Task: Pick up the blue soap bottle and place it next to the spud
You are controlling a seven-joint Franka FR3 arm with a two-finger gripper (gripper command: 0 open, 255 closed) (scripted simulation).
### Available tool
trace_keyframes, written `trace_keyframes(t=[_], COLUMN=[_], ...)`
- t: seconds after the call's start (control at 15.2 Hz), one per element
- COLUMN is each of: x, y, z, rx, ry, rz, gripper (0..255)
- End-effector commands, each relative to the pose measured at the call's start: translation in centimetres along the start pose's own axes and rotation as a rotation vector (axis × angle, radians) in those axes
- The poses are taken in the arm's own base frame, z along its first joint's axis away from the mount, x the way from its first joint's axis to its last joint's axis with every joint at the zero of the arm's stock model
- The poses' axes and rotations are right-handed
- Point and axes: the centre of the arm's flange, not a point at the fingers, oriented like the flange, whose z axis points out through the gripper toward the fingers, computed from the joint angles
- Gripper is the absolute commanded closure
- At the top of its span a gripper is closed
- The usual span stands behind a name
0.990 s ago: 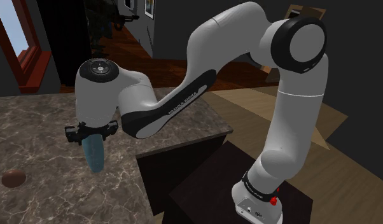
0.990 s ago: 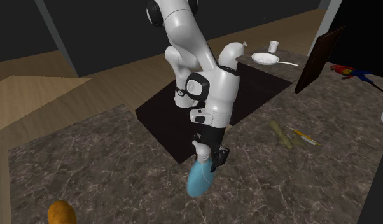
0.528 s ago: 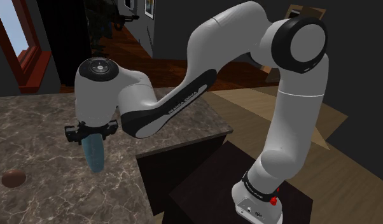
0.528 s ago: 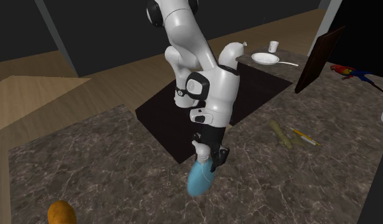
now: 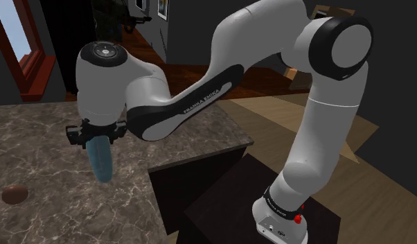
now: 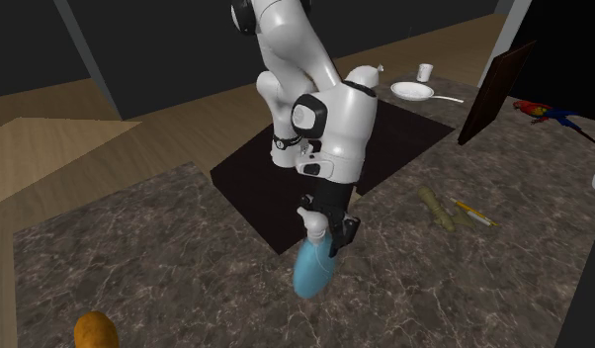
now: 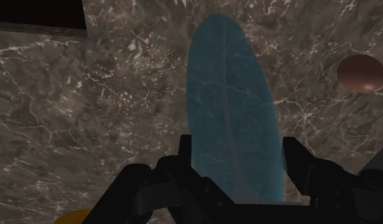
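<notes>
Got the blue bottle [image 5: 101, 161] pinched up at its neck end, dangling a bit tilted over the dark stone bench [image 5: 41, 138], middle-left of the shoulder view. Looks smooth, rigid and probably light, so likely slippery, with the whole long body hanging below the grip. Would rather grab nearer the fat middle, but fine for a short carry if moved gently. End effector [image 5: 98, 137] closed in on it, fingers [image 7: 297, 159] snug against both sides in the wrist view. Can't judge the gap under its base.

Spotted a brown round lump [image 5: 14, 195] lower left in the shoulder view, guessing the spud, well apart from the bottle. Catching it in the wrist view too, plus an orange thing [image 7: 79, 216] near the end effector. Second exterior view throws in extras: plate [image 6: 412, 91], cup [image 6: 425, 71] and parrot [image 6: 543, 111], all upper right.
</notes>
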Motion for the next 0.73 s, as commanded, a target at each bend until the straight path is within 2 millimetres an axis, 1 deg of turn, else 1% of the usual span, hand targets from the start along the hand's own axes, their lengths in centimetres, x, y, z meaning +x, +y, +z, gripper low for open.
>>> trace_keyframes(t=[0.0,0.66], x=[0.5,2.4], y=[0.0,-0.6], z=[-1.0,-5.8], rx=[0.000,0.000], ry=[0.000,0.000], rz=[0.000,0.000], gripper=[255,255])
